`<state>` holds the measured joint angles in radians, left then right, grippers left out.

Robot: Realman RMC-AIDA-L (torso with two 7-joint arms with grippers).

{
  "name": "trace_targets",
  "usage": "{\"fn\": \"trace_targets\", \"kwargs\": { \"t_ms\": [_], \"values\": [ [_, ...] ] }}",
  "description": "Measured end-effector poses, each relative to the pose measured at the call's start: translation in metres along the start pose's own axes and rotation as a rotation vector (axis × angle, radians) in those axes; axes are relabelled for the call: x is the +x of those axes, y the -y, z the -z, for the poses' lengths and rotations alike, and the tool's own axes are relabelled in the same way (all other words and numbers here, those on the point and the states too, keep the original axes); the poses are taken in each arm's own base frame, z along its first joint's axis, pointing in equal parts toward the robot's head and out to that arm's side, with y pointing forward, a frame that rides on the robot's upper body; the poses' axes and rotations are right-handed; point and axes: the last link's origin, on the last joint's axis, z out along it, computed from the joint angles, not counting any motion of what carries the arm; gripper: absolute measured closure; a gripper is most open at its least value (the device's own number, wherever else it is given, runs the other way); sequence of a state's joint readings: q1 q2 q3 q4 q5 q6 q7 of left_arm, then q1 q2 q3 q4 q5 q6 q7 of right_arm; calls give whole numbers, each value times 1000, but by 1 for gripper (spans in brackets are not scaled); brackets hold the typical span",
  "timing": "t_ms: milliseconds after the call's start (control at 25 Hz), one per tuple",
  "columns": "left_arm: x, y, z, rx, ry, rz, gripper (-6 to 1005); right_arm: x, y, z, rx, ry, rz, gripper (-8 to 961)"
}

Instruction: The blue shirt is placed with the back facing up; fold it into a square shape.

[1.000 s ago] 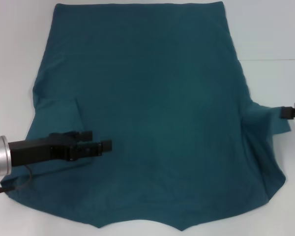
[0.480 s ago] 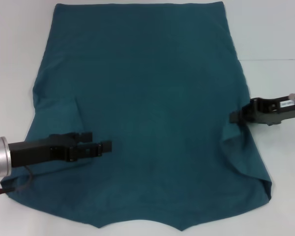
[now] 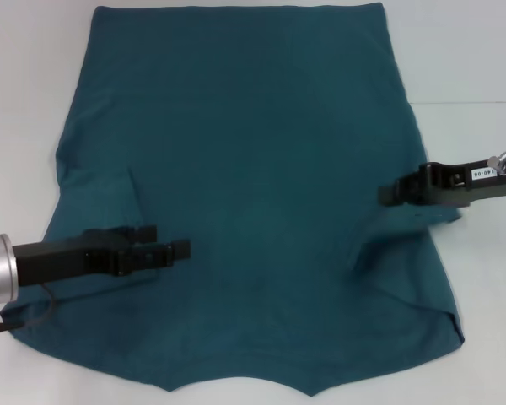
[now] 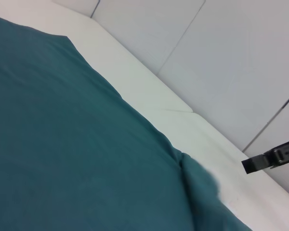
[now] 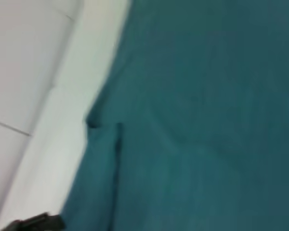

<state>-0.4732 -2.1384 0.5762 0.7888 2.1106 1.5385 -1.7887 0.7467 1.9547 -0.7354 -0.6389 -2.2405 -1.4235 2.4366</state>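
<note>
Overhead, the left gripper hovers low over the near-left of the blue shirt, its fingers wide open and holding nothing. Soft, plain teal fabric lies spread across the white table. At right, the right gripper pinches a raised fold of the sleeve edge over the shirt. Both wrist cameras show the pale panelled wall behind.

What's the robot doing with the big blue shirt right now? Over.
Right gripper carrying the right sleeve inward over the blue shirt. Left gripper hovering over the folded left sleeve. Nothing in the way.
</note>
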Motion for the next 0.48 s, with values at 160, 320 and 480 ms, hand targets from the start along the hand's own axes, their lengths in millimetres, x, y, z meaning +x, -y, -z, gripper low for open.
{"fn": "trace_targets", "kwargs": {
  "t_ms": [160,320,480],
  "values": [
    [2,3,4,13,-26,30,102,0,-9,0,-94,37,50,763],
    [4,6,10,28,-38,124,104,2,-13,4,-135,28,67,615],
    [8,9,24,35,-27,293,105,10,-10,16,-152,-19,40,489]
  ]
}}
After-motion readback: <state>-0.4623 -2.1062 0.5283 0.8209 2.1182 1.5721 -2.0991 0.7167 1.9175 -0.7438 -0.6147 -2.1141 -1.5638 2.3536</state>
